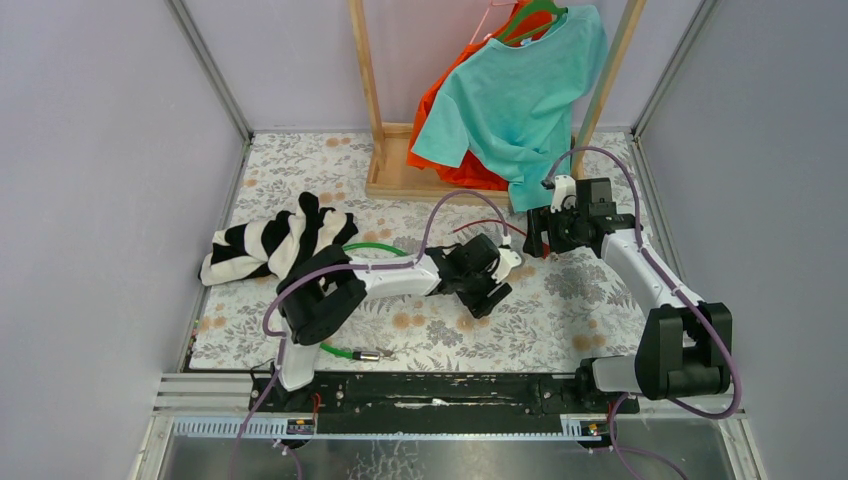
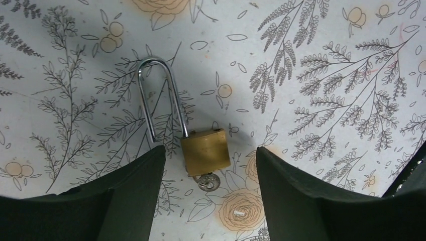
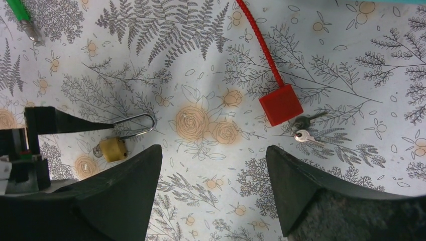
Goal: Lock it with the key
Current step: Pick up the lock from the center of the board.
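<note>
The left gripper [image 2: 211, 150] hangs with its jaws apart, straddling the small brass padlock [image 3: 113, 149], which lies untouched on the table with its steel shackle open. The right gripper [image 3: 215, 150], also spread, hovers near the small silver keys [image 3: 303, 133] beside a red cable padlock [image 3: 281, 104]. The step in hand looks like securing the lock; next, the left jaws must close squarely on its body.

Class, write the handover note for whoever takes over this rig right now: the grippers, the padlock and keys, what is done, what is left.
Left gripper: open, one finger on each side of the brass padlock, not gripping it.
Right gripper: open, empty, above the floral mat.
The padlock lies flat with its shackle open; what looks like a key sits in the keyhole. Other keys lie beside the red cable padlock.
Done: nothing locked.
Left: close the shackle, turn the key.
</note>
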`<state>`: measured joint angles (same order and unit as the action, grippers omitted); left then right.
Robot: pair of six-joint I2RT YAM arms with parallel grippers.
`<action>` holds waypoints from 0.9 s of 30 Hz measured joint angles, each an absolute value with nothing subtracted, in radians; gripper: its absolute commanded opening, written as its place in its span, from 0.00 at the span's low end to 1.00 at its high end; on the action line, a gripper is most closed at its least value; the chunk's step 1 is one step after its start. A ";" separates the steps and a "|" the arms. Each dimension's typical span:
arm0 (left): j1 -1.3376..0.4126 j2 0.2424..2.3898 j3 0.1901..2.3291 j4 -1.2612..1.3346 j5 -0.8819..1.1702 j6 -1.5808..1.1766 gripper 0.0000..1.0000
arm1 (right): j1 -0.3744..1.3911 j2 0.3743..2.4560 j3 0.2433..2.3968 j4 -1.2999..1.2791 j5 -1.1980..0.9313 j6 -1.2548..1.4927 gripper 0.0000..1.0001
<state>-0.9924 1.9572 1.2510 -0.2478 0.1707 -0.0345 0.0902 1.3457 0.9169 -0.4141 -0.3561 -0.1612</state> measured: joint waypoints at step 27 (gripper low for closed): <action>-1.033 1.848 1.135 -0.220 0.169 0.202 0.00 | 0.089 1.349 0.916 -0.421 -0.467 -0.211 0.82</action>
<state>-1.0328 1.8484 1.1347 -0.2199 0.1688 0.2020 0.0887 1.3495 0.9165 -0.4210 -0.4671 -0.2111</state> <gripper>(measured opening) 0.393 0.825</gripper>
